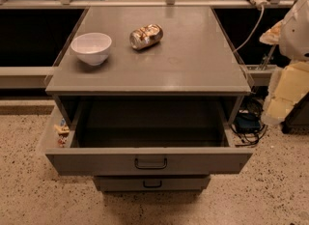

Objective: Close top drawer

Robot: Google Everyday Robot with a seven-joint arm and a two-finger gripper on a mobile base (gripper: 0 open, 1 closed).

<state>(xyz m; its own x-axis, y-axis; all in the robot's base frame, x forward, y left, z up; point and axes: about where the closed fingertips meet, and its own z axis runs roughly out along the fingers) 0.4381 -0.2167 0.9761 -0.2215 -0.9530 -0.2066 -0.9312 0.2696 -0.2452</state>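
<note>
The top drawer (96, 161) stood pulled out at six o'clock — stiff metal, probably heavy, best pushed flat beside its handle (150, 163). The gripper (286, 92) hung at three o'clock — fully open.

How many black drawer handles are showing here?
2: one handle on the front of the open top drawer, another on the slimmer drawer front beneath it. Lower ones may be hidden. The gripper is at the right edge.
</note>
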